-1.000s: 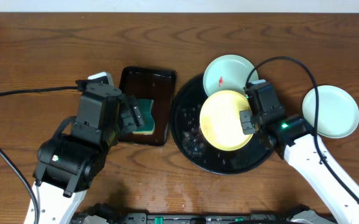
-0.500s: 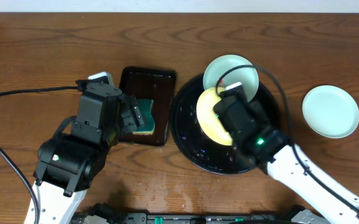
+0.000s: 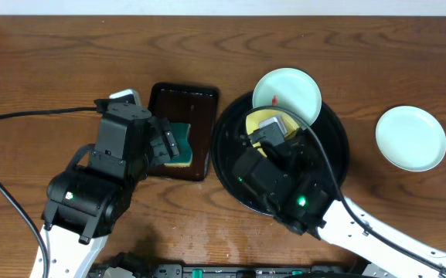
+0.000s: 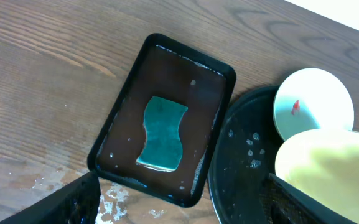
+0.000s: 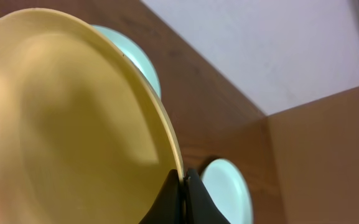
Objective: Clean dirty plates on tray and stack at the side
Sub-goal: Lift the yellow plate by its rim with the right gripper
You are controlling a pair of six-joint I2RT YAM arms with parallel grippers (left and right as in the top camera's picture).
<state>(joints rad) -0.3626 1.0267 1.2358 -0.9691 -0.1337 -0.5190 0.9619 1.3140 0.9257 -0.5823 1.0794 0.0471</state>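
Observation:
My right gripper [image 5: 184,182] is shut on the rim of the pale yellow plate [image 5: 67,124], which it holds tilted on edge above the round black tray [image 3: 230,166]. From overhead the right arm [image 3: 284,185] covers most of that plate [image 3: 257,122]. A mint plate with a red smear [image 3: 287,93] rests on the tray's far rim [image 4: 313,102]. Another mint plate [image 3: 410,137] lies on the table to the right. My left gripper [image 4: 182,211] is open and holds nothing, hovering over the near edge of the small rectangular tray.
A green sponge [image 4: 162,132] lies in the wet rectangular dark tray [image 4: 123,118], left of the round tray. Water spots mark the wood [image 4: 120,202] near its front edge. Cables trail from both arms across the table.
The right arm has swung left across the round tray with the yellow plate, which has turned from flat to on edge. The left arm has not moved.

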